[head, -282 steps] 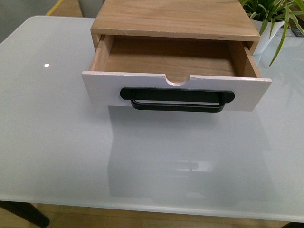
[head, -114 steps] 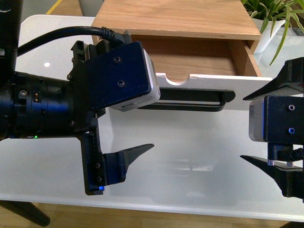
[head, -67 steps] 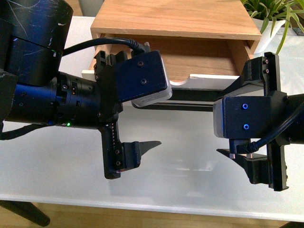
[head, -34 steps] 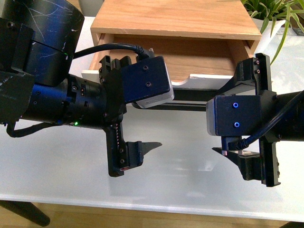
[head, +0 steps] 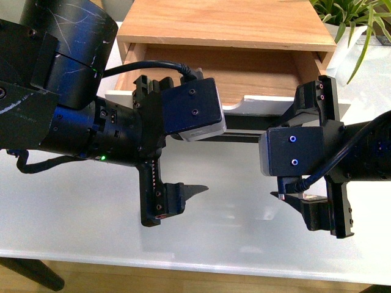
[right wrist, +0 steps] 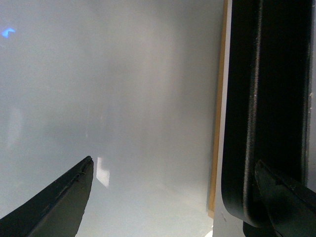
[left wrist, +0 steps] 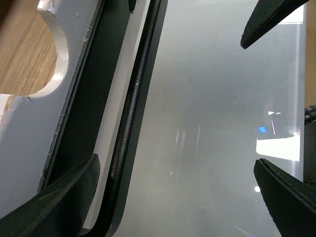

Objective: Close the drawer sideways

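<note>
White glossy table [head: 73,207] carries a wooden cabinet [head: 226,21] with the drawer [head: 256,70] standing well out toward the robot, its white front and black bar handle [head: 247,125] facing the 2 arms. The left claw [left wrist: 175,163] and right claw [right wrist: 173,160] are both spread wide and grip nothing. Each is turned on its side just in front of the drawer face. In the wrist views the bar runs close by 1 finger of each, though contact is unclear. To push well, I judge both should meet the white front evenly, either side of the notch. They should then drive straight back together so the drawer does not rack, with fingertips kept from hooking behind the bar.
</note>
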